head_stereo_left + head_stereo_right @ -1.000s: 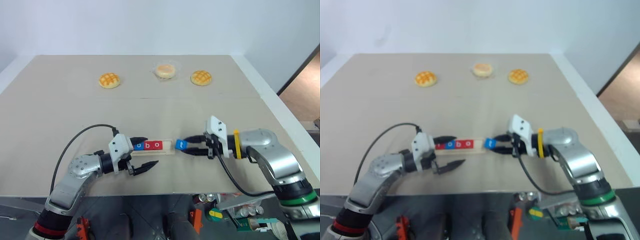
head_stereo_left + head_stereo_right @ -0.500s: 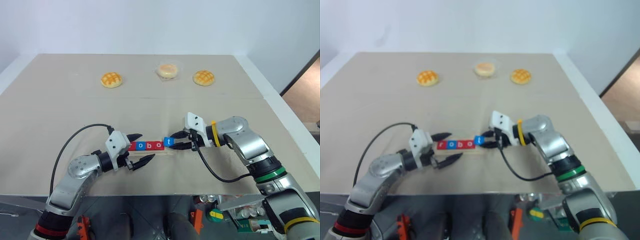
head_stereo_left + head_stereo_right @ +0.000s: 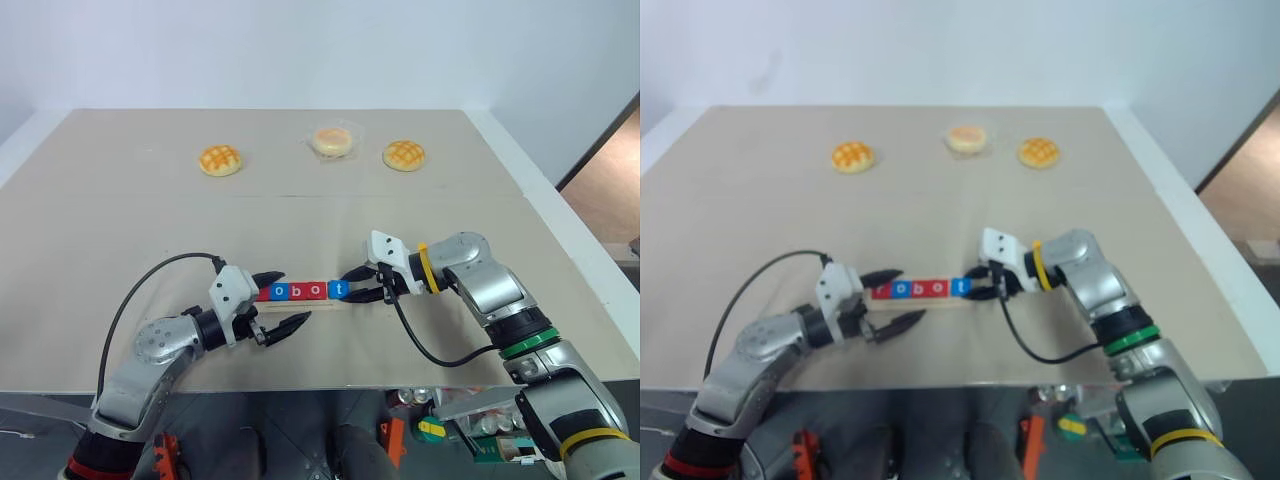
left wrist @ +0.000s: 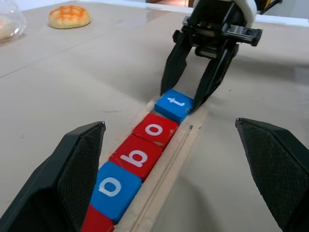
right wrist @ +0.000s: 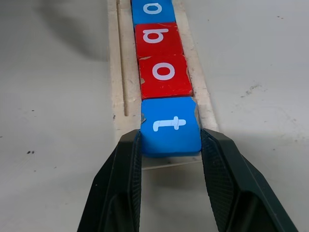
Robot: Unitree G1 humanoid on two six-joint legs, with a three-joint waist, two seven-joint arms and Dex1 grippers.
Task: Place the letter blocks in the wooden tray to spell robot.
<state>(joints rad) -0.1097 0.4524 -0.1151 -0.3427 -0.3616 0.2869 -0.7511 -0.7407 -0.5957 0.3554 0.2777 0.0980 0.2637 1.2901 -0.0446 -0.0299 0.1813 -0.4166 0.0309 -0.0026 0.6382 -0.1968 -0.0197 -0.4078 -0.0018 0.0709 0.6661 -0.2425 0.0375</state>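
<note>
The wooden tray (image 3: 300, 302) lies near the table's front edge. In its slot sit a red r (image 3: 263, 293), a blue o (image 3: 280, 291), a red b (image 3: 298, 291) and a red o (image 3: 316, 290). A blue t block (image 5: 170, 125) sits at the tray's right end, touching the red o. My right gripper (image 5: 170, 137) is shut on this t block, one finger against each side. I cannot tell whether the t lies flat. My left gripper (image 3: 293, 296) stands open astride the tray's left part, its fingers (image 4: 82, 164) wide of the blocks.
Three golden buns lie at the back of the table: one on the left (image 3: 220, 160), one in clear wrap (image 3: 334, 141), one on the right (image 3: 404, 154). The table's front edge (image 3: 300, 385) runs under both arms. A black cable (image 3: 150, 280) loops from the left arm.
My right gripper carried the blue t leftward from beyond the tray's right end to the slot's end, against the red o. The left gripper stayed open in place.
</note>
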